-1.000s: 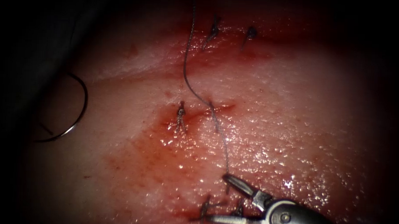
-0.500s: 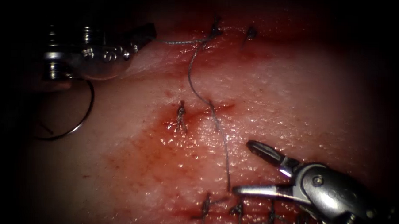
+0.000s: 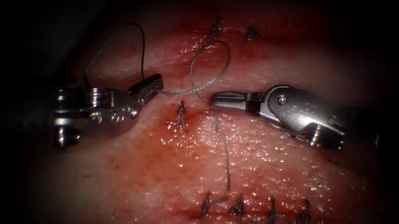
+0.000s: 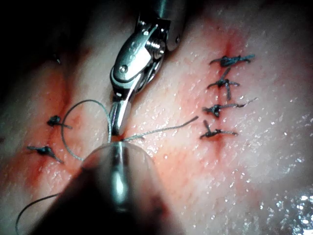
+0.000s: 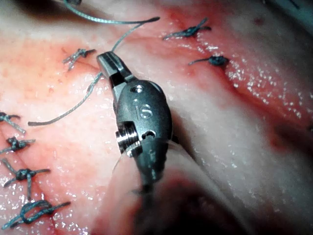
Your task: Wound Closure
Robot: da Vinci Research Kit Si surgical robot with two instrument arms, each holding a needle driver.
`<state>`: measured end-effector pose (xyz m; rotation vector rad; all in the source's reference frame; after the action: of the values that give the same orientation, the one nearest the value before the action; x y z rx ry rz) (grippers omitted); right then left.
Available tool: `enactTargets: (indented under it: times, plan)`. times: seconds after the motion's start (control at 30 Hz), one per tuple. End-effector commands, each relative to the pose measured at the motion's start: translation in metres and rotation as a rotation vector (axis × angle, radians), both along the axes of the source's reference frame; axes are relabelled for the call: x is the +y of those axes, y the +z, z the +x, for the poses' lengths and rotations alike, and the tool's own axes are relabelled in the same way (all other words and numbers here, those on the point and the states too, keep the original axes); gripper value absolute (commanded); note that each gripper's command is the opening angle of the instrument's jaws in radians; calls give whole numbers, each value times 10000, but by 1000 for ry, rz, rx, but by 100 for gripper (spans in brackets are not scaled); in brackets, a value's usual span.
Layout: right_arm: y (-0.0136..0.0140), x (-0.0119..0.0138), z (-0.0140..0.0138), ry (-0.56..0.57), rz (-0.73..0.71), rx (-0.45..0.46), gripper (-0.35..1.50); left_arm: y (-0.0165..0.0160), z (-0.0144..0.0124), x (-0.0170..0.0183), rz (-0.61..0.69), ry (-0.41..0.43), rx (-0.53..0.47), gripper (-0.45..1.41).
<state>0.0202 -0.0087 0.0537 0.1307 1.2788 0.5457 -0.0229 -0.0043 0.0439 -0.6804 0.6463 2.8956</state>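
Note:
My left tool (image 3: 146,89) reaches in from the left with its jaws shut on the thread (image 3: 226,51). From those jaws the thread runs right, curls up in one loop and comes down to the small cut (image 3: 222,107) in the middle of the tissue. There my right tool (image 3: 217,100) has its jaws shut but empty, against the thread, as the right wrist view (image 5: 108,63) and left wrist view (image 4: 116,122) also show. The thread's free tail (image 3: 227,179) trails down over the tissue. Neither tool holds the needle; the left tool's wrist covers the spot where it lay.
A knotted stitch (image 3: 180,115) sits just left of the right tool's tip. Several finished stitches (image 3: 238,211) line the lower cut, and two more (image 3: 215,28) mark the upper one. Red fluid stains the tissue around the middle.
The left tool came in from the left holding thread and drew it into a loop. The right tool rose from the lower stitches to the middle, and its open jaws shut.

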Motion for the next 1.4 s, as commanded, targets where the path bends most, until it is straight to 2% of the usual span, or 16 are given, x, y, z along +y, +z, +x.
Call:
enactTargets:
  times: [0.03, 0.17, 0.43, 0.47, 0.5, 0.53, 0.67, 0.8, 0.93, 0.97, 1.07, 1.13, 1.23, 1.27, 1.3, 1.4]
  plan:
    - [9, 3, 12, 2, 0, 1, -35, 4, -8, -3, 0, 3, 1, -45]
    - [9, 11, 19, 19, -7, 38, -35, 8, -14, -13, 7, 17, 8, -45]
    - [2, 35, 29, -55, 124, 328, -35, 19, -31, -18, 18, 28, -11, -45]
    - [2, 35, 29, -55, 124, 328, -35, 19, -31, -18, 18, 28, -11, -45]
    - [1, 38, 29, -85, 167, 409, -35, 21, -33, -17, 21, 20, -23, -45]
    - [0, 40, 29, -107, 179, 448, -35, 22, -34, -17, 21, 21, -25, -45]
    - [0, 41, 29, -210, 222, 549, -35, 26, -38, -13, 23, 21, -27, -45]
    - [-2, 39, 27, -458, 249, 608, -35, 29, -45, -3, 33, 20, -31, -45]
    - [-7, 34, 26, -544, 247, 590, -35, 30, -49, -1, 30, 45, -27, -45]
    - [-11, 31, 27, -627, 243, 572, -35, 31, -51, 0, 28, 54, -20, -45]
    - [-17, 26, 28, -743, 228, 547, -35, 32, -53, 1, 28, 65, -12, -45]
    - [-24, 19, 34, -897, 182, 523, -35, 32, -54, 1, 30, 72, -7, -45]
    - [-30, 14, 40, -964, 157, 465, -33, 32, -54, 0, 32, 73, -6, -45]
    - [-33, 12, 43, -978, 140, 444, -18, 32, -54, 0, 32, 73, -6, -45]
    - [-36, 9, 47, -1023, 103, 414, 10, 33, -54, 0, 31, 74, -8, -45]
    - [-41, 6, 50, -1072, 62, 390, 39, 34, -54, -2, 29, 75, -7, -45]
